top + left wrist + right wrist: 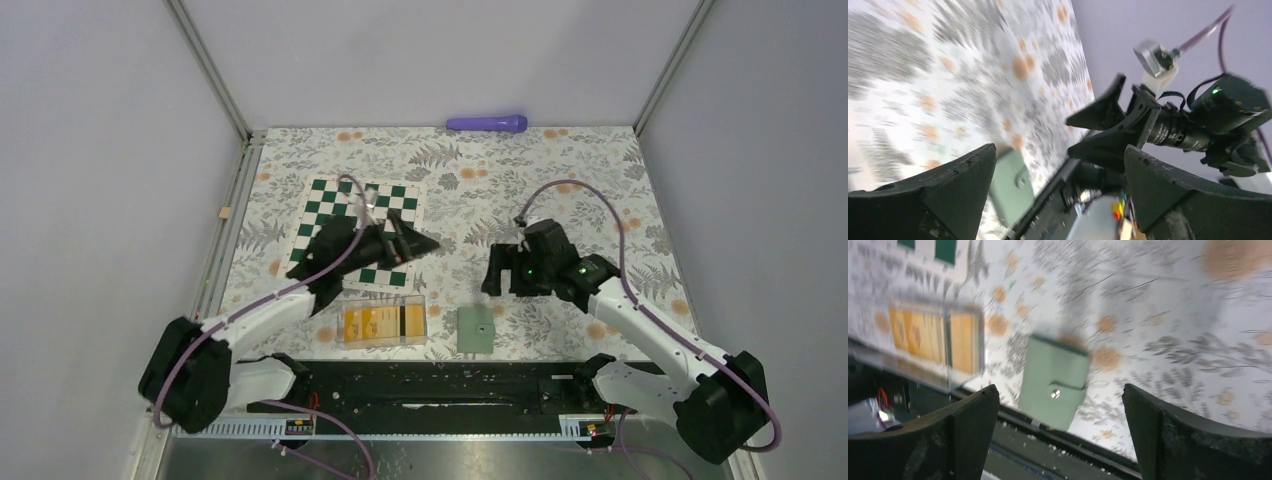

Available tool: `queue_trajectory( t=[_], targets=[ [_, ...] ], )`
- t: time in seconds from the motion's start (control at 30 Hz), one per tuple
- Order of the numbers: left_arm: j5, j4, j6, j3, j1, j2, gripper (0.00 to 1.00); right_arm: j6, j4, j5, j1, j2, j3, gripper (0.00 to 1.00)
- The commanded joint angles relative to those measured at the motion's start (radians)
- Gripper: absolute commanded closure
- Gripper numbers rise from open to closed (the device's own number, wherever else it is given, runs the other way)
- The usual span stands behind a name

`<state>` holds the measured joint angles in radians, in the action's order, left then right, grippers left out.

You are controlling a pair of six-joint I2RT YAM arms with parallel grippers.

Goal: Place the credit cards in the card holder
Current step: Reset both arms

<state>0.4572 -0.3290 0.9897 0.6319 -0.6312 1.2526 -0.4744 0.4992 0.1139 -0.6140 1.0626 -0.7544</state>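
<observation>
Purple stick [487,123], maybe a pen: top view only | left hand [1059,150], right hand [1060,387]: spread open, empty

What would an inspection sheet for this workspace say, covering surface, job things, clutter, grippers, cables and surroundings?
Surface: floral cloth covers the table.
Job's things: credit cards lie inside a clear plastic box; card holder lies closed beside it at the near edge.
Clutter: checkerboard mat; purple object at the far edge.
Grippers: left gripper open, empty, over the mat; right gripper open, empty, beyond the card holder.
Cables: purple cables loop off both arms.
Surroundings: grey walls.
</observation>
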Motion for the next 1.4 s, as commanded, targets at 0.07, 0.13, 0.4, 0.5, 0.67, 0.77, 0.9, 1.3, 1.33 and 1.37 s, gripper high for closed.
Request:
queue_trajectory(
  t=[0.07,0.13,0.4,0.5,0.67,0.77,0.9,1.3,1.33,1.37],
  targets=[
    [-0.069,0.072,-0.155,-0.132,0.328,-0.326,0.01,0.097,-0.018,-0.046,0.281,-0.022,0.017,0.0],
    [-0.245,0.267,-0.359,-0.105,0.367,-0.439,0.01,0.156,-0.03,-0.085,0.357,-0.02,0.028,0.01],
    [-0.883,0.366,-0.796,-0.138,0.383,-0.543,0.01,0.24,-0.284,-0.108,0.599,-0.004,0.127,0.01],
    [-0.957,0.24,-0.823,-0.201,0.407,-0.484,0.01,0.296,-0.534,-0.191,0.605,-0.045,0.244,0.01],
    [-0.959,-0.169,-0.826,-0.366,0.473,-0.322,0.01,0.35,-1.121,-0.273,0.604,-0.057,0.538,0.0],
    [-0.938,-0.411,-0.852,-0.423,0.49,-0.208,0.01,0.372,-1.186,-0.254,0.605,-0.01,0.529,0.01],
    [-0.84,-0.701,-0.909,-0.455,0.505,-0.076,0.01,0.382,-1.278,-0.263,0.605,0.102,0.477,0.01],
    [-0.78,-0.758,-0.933,-0.404,0.516,0.095,0.01,0.414,-1.464,-0.247,0.604,0.282,0.477,0.0],
    [-0.783,-0.773,-0.937,-0.409,0.516,0.098,0.01,0.415,-1.451,-0.247,0.605,0.286,0.47,0.01],
    [-0.781,-0.776,-0.934,-0.409,0.515,0.097,0.01,0.413,-1.466,-0.243,0.605,0.29,0.476,0.01]
  ],
)
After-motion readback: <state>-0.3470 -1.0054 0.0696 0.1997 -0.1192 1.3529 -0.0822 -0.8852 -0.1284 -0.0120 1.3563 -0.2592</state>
